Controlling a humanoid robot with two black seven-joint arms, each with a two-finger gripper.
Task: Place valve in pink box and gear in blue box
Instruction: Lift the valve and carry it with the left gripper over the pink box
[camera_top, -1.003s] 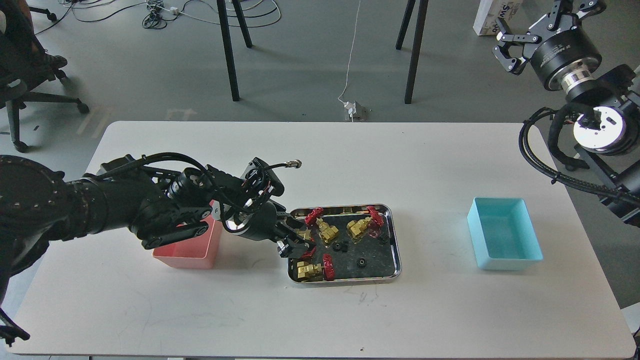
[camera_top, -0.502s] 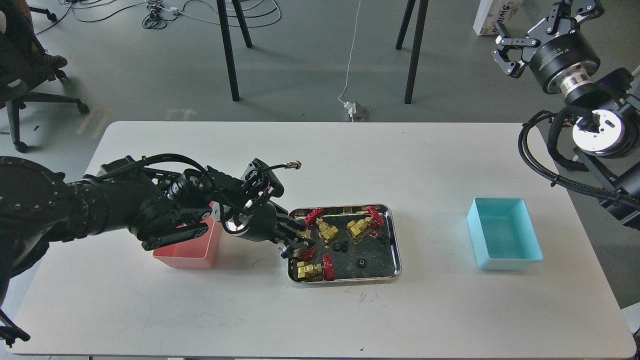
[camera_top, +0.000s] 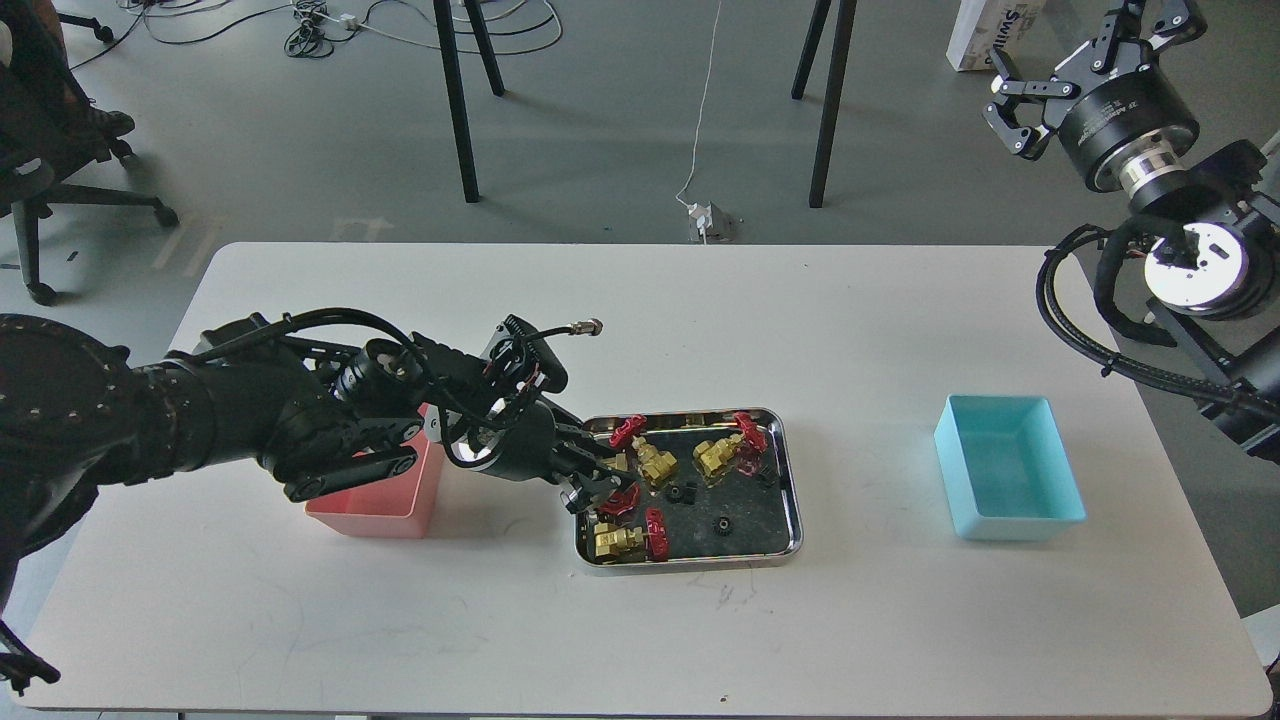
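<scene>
A white table (camera_top: 640, 320) stands on a gray floor (camera_top: 600, 120) with cables (camera_top: 330, 20); the left gripper (camera_top: 600, 488) has its fingers clamped on a valve (camera_top: 620, 500) in the steel tray (camera_top: 790, 480); the pink box (camera_top: 385, 500) is just left, the blue box (camera_top: 1010, 480) right; the right gripper (camera_top: 1015, 110), up high, has fingers apart.

White table (camera_top: 700, 320) fills near and middle scene, top scuffed near front edge. Shiny steel tray (camera_top: 790, 480) sits mid-table, dark inner floor. Beyond table, grey floor (camera_top: 600, 150). Two pairs of black table legs (camera_top: 455, 100) stand far centre. White cable (camera_top: 700, 110) runs down floor to small white plug block (camera_top: 708, 220) just past far table edge. Tangle of cables (camera_top: 310, 25) far left. Office chair (camera_top: 60, 150) at far left edge. White carton (camera_top: 985, 35) far right, partly hidden.
</scene>
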